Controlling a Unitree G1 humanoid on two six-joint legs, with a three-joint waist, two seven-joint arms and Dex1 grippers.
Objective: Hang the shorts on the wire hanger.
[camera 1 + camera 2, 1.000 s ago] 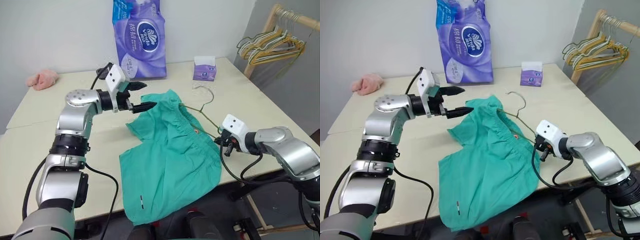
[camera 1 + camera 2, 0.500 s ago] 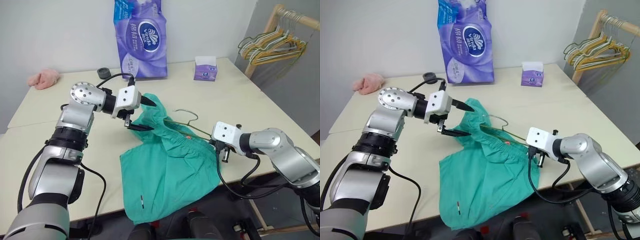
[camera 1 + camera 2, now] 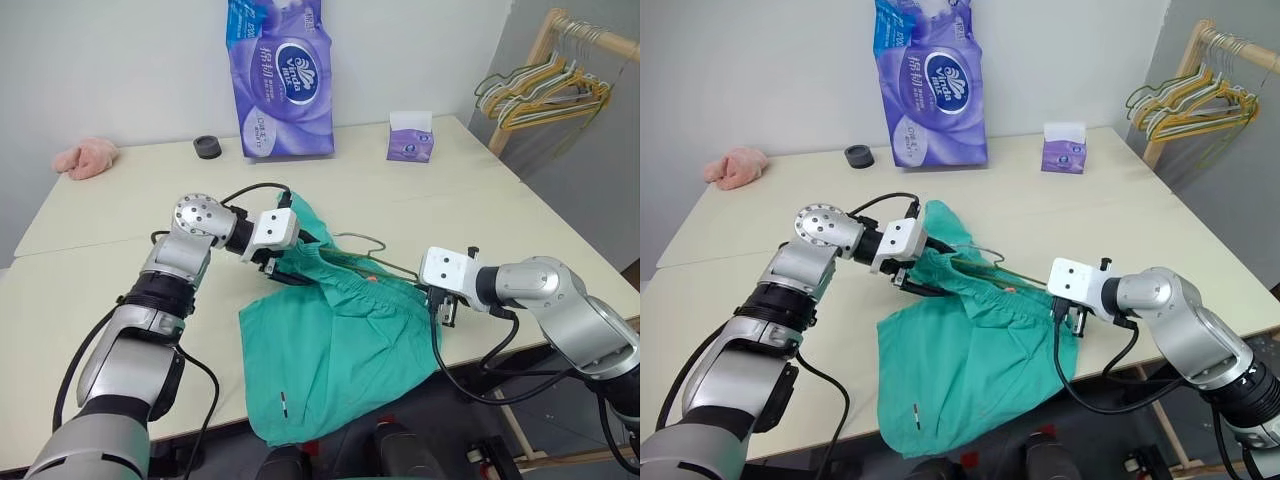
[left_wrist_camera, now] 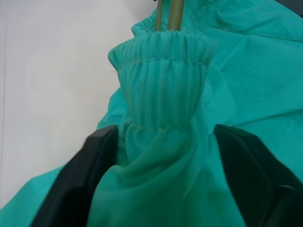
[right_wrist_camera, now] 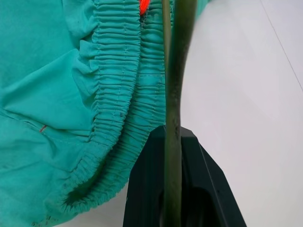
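**Mia:** Shorts (image 3: 335, 350), big teal-green soft cloth ones with a bunched stretchy waistband, lie on the near part of the pale tabletop (image 3: 90, 290). One leg hangs off the near edge. Will they be hard to move?

**Ben:** I think not. They look light and floppy. They will fold, sag and slide if you only pull one spot. The gathered band is the thickest part, so that is the best place to pinch.

**Mia:** Is that where the left end effector (image 3: 925, 268) has them?

**Ben:** Yes. Its two black fingers (image 4: 83, 189) sit partly open on each side of a lump of the waistband at the far left corner of the shorts. The cloth fills the gap between them. I can't tell if they squeeze it tight yet.

**Mia:** And the thin dark olive-grey wire hanger (image 3: 372, 256)?

**Ben:** It lies along the waistband, with its hook just past the far edge of the cloth. One part of the wire goes inside the band near the left end effector. The right end effector (image 3: 1068, 312) is closed on the wire at the right side of the shorts.

**Mia:** How will the hanger feel?

**Ben:** Thin, hard and smooth, I guess. It may bend a bit or twist in a pinch, so a firm hold near a corner seems wise.

**Mia:** What could go wrong?

**Ben:** The soft cloth may slip off the smooth wire, or the stretchy band may snap back.
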